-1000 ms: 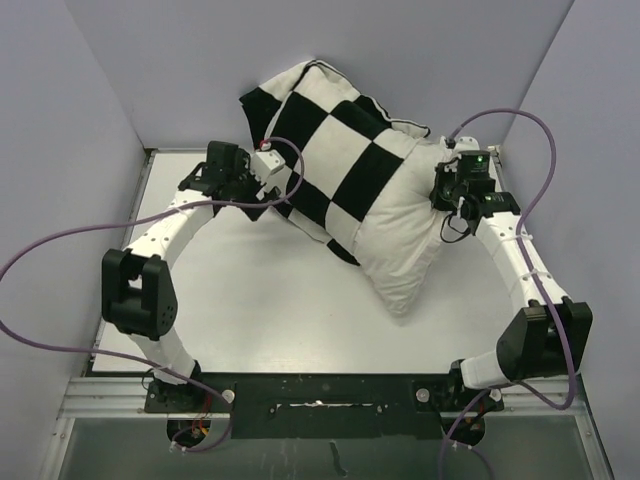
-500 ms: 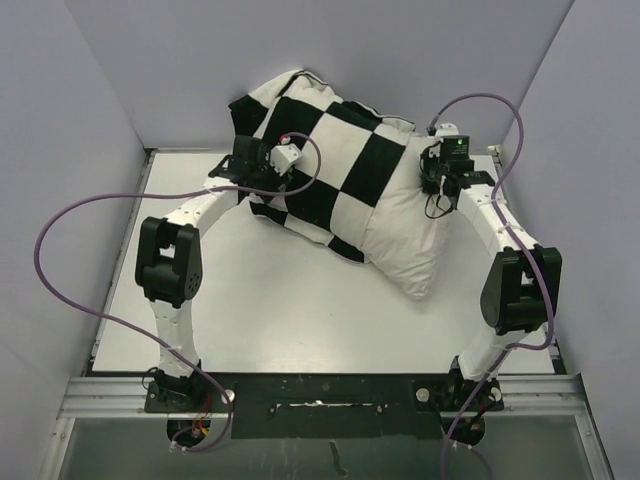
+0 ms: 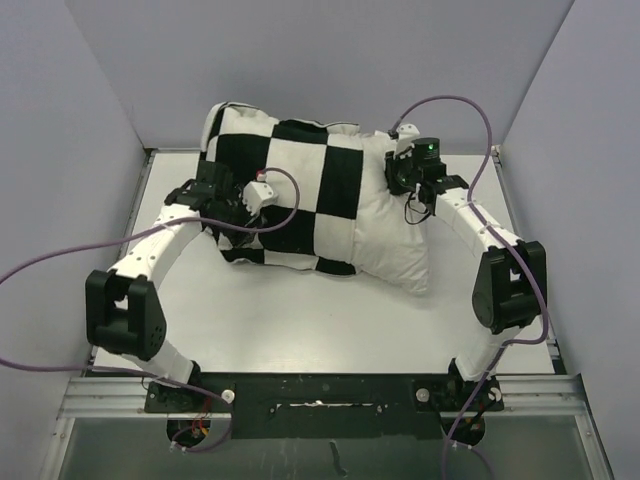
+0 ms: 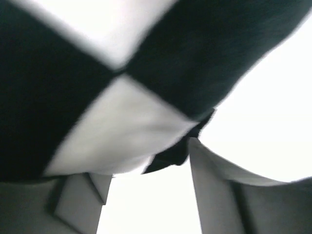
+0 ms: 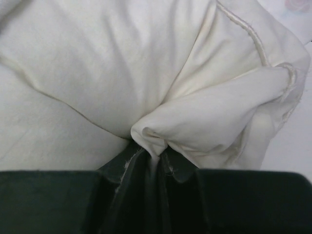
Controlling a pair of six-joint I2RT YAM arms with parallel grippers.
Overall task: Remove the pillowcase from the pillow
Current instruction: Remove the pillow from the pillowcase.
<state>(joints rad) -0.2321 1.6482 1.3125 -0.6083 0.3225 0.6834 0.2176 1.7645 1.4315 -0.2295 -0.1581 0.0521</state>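
The pillowcase (image 3: 290, 185), black-and-white checked, covers the left part of the pillow and lies along the back of the table. The plain white pillow (image 3: 395, 240) sticks out of it on the right. My left gripper (image 3: 243, 215) is at the pillowcase's lower left edge. In the left wrist view its jaws (image 4: 148, 168) stand apart, with a dark edge of the pillowcase (image 4: 97, 73) hanging at the tips and bare table showing in the gap. My right gripper (image 3: 393, 183) is shut on a bunched fold of the pillow (image 5: 97, 63), pinched between the dark fingers (image 5: 158, 156).
The white table (image 3: 300, 310) is closed in by a grey back wall (image 3: 330, 60) and side walls. The pillow rests against the back wall. Purple cables (image 3: 470, 110) loop over both arms.
The pillow has swung left and down from a tilted lean to lie flatter along the back. Both arms moved left with it. The left jaws have narrowed and dropped to the case's lower edge.
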